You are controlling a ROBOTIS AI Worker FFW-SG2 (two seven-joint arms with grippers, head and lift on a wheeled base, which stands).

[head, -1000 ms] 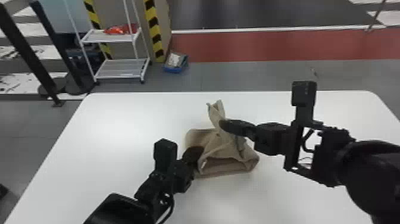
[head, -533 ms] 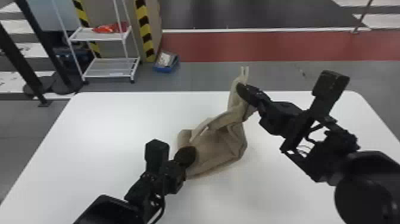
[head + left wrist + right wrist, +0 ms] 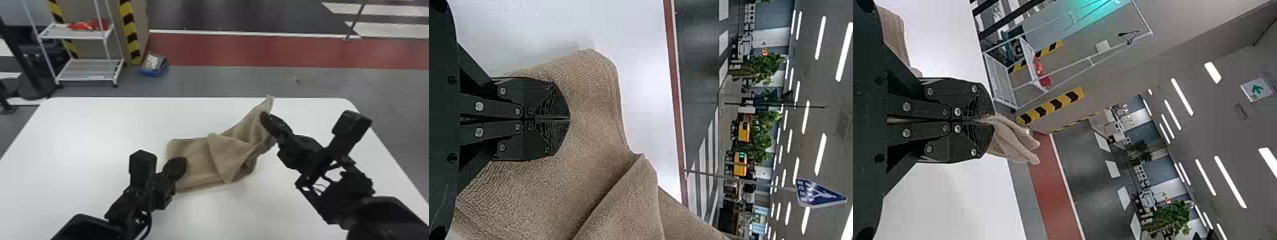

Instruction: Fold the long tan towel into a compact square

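Right gripper (image 3: pixel 991 120) has its fingers closed on a bunched end of the towel (image 3: pixel 194 159), held up off the white table (image 3: pixel 95 127); the left one's (image 3: pixel 569 120) are together, resting on the cloth's other side, and I can't see any fabric between them. Looks like straightening before a fold, so next that twisted end wants laying flat, edges matched

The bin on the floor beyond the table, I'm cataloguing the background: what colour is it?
The bin is blue, seen best in the head view.
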